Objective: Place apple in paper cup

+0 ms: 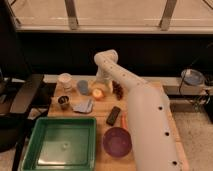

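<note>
Tool [101, 86] low at apple [97, 93], near table [107, 107] far edge; grip state: open. Secure hold first, lift high, clear blue cup [82, 87], centre over paper cup [65, 80] beyond.

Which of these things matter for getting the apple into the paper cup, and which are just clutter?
In the job: apple; paper cup; gripper, right by the apple.
Lying about: light blue cup; dark metal cup; purple bowl; green tray.

Wooden table [100, 114], paper cup [65, 80], blue cup [83, 87], apple [97, 93], metal cup [63, 101], green tray [60, 146], purple bowl [117, 141], jaws above the apple
</note>
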